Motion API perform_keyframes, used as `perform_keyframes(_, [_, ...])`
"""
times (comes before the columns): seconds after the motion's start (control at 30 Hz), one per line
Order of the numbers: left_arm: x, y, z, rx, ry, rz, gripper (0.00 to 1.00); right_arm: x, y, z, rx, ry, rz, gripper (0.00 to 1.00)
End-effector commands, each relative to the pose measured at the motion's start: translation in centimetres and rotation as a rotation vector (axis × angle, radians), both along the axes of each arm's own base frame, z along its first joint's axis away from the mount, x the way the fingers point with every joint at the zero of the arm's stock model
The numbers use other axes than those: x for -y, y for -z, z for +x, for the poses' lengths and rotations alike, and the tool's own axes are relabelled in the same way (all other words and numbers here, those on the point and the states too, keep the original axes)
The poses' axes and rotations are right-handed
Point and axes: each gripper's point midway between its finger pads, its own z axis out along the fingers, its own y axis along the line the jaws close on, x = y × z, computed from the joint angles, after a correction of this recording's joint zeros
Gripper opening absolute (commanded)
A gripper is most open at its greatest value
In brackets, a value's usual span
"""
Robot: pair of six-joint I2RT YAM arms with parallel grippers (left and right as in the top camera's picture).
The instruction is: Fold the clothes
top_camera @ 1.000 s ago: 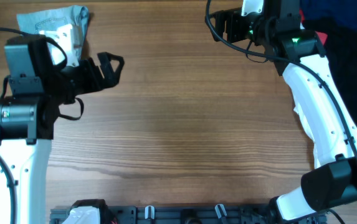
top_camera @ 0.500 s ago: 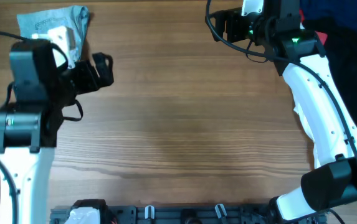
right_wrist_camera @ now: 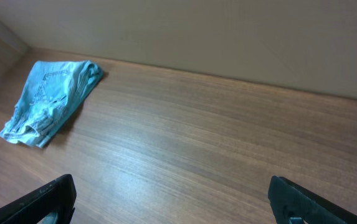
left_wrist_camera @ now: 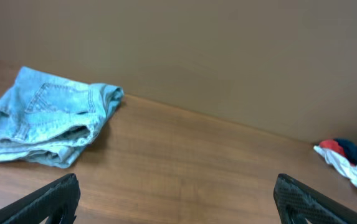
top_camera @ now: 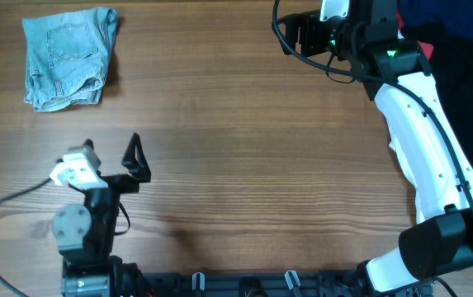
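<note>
The pale blue denim shorts (top_camera: 67, 56) lie folded at the far left corner of the table, pocket up. They also show in the left wrist view (left_wrist_camera: 44, 118) and the right wrist view (right_wrist_camera: 50, 99). My left gripper (top_camera: 111, 153) is open and empty over the left middle of the table, well apart from the shorts; its jaws (left_wrist_camera: 178, 199) stand wide over bare wood. My right gripper (top_camera: 288, 35) is open and empty at the far middle of the table, its jaws (right_wrist_camera: 172, 199) also over bare wood.
The other clothes (top_camera: 459, 33), navy, black and red, are piled at the far right beside the right arm; red, navy and white cloth shows in the left wrist view (left_wrist_camera: 349, 158). A black rail (top_camera: 244, 285) runs along the front edge.
My left arm has pulled back from beside the shorts to the left middle of the table, leaving the shorts uncovered. The right arm has not moved.
</note>
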Motion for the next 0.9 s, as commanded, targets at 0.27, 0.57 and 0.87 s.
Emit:
perform_keyframes(0.27, [0.4,3.8,-1.4,0.097,0.019,-0.027,1.00,-0.2,0.3,0.1,0.004,-0.007,-0.013,0.99])
perform_keyframes(0.57, [0.2,5.0,-1.8,0.088,0.003,-0.027,1.00,-0.2,0.3,0.1,0.004,-0.007,-0.013,0.99])
perform_keyframes(0.87, [0.1,6.4,-1.9,0.033,-0.001,-0.033,1.00,-0.2,0.3,0.1,0.004,-0.007,-0.013,0.99])
